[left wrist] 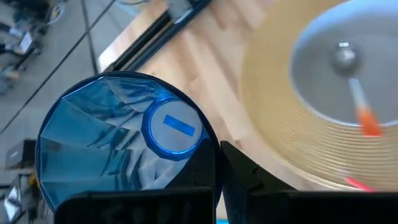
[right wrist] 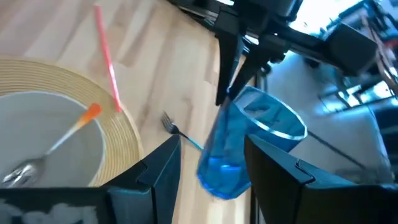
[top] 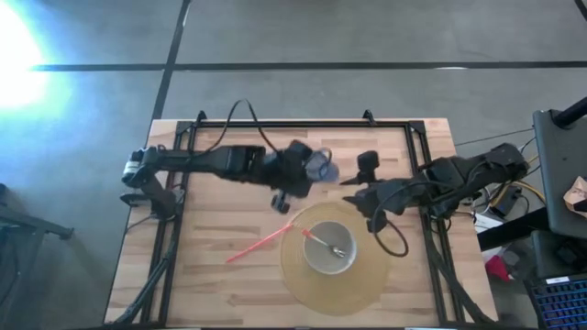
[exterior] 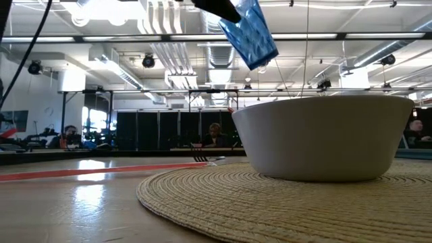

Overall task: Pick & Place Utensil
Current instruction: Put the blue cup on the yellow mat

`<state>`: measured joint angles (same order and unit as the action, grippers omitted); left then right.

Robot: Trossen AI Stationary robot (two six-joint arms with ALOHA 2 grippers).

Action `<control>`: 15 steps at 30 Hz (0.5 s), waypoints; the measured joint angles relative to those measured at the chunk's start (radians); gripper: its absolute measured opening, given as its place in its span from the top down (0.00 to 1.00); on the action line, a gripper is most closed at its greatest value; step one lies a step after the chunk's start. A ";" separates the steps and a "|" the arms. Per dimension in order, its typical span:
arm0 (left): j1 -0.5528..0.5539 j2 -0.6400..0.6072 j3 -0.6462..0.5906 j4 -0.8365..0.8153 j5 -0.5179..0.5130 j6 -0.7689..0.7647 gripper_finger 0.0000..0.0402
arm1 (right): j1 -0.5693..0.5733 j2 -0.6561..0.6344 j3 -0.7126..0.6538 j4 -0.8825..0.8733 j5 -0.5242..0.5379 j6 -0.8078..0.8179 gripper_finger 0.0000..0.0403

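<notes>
A clear blue plastic cup (top: 323, 168) hangs tilted in the air over the table's middle, beyond the bowl, with my left gripper (top: 305, 171) shut on it. It also shows high up in the low view as the blue cup (exterior: 253, 34). My right gripper (top: 356, 181) stands open just right of the cup, touching nothing. A white bowl (top: 328, 249) sits on a round woven placemat (top: 362, 280) and holds a spoon with an orange handle (top: 321, 240). A red utensil (top: 261, 243) lies on the wood left of the mat. A blue-handled fork (right wrist: 171, 127) lies under the cup. My left gripper pinches the cup's rim (right wrist: 238, 94) between its two fingers (right wrist: 225, 65), which slant down from the table's left. In its own wrist view the cup's wall (left wrist: 196, 140) lies right beside the shut fingers. The cup hangs below them, tilted and lifted clear of the table.
A black frame (top: 303, 123) runs along the table's far edge and down both sides. Bare wood lies left of the placemat and near the front left corner. Cables and equipment (top: 559, 174) stand off the table's right side.
</notes>
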<state>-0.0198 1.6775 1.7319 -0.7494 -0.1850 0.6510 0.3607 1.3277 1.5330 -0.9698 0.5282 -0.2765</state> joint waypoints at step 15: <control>0.170 0.045 -0.007 0.113 0.149 -0.254 0.98 | -0.148 -0.055 -0.006 -0.119 0.130 0.327 0.57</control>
<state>0.1497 1.7225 1.7249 -0.6359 -0.0357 0.3974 0.2124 1.2724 1.5273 -1.0891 0.6582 0.0501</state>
